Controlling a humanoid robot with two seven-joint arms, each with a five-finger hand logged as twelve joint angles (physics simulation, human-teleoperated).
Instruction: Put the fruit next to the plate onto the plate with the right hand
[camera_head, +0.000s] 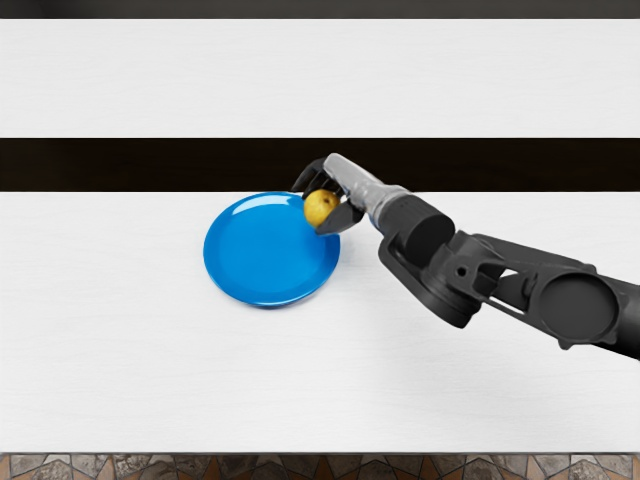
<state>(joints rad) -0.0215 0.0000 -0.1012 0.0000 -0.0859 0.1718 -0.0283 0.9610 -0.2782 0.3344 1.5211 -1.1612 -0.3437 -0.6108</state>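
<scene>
**Item 1. Right hand** (340, 190). Clamped on the fruit: dark fingers (306, 178) curl over its far side and another digit tucks under its near side, so it is caged from both sides rather than pinched. Judged purpose: a wrap of this kind keeps a round, smooth thing from rolling out during carriage.

**Item 2. Floor** (320, 466). Patterned tile, a thin strip at 6 o'clock of the view, below the near edge of the surface.

**Item 3. Surface** (150, 370). White, faintly grained, and it carries the plate.

**Item 4. Right arm** (480, 280). Black jointed links entering from 3 o'clock, narrowing to a grey wrist that slants up toward 10 o'clock. Judged reason: the low, slanting reach brings the hand to the plate from its open right side without crossing the dish.

**Item 5. Plate** (255, 255). Blue, round, shallow, flat on the surface, left of centre in the view. Nothing lies in its middle.

**Item 6. Fruit** (320, 207). Small, yellow, roundish with faint brown flecks. It sits in the hand at the plate's rim, between 1 and 2 o'clock of the plate. Whether it hangs above the rim or touches it cannot be told from this view. Judged status: grasp made, placement not finished; what remains is a short carry toward 7 o'clock, lowering, and opening the fingers.

**Item 7. Dark band** (150, 165). Black strip across the view at the far edge of the surface.

**Item 8. Far white band** (300, 75). Pale panel beyond it, at 12 o'clock.

The left arm does not appear.
</scene>
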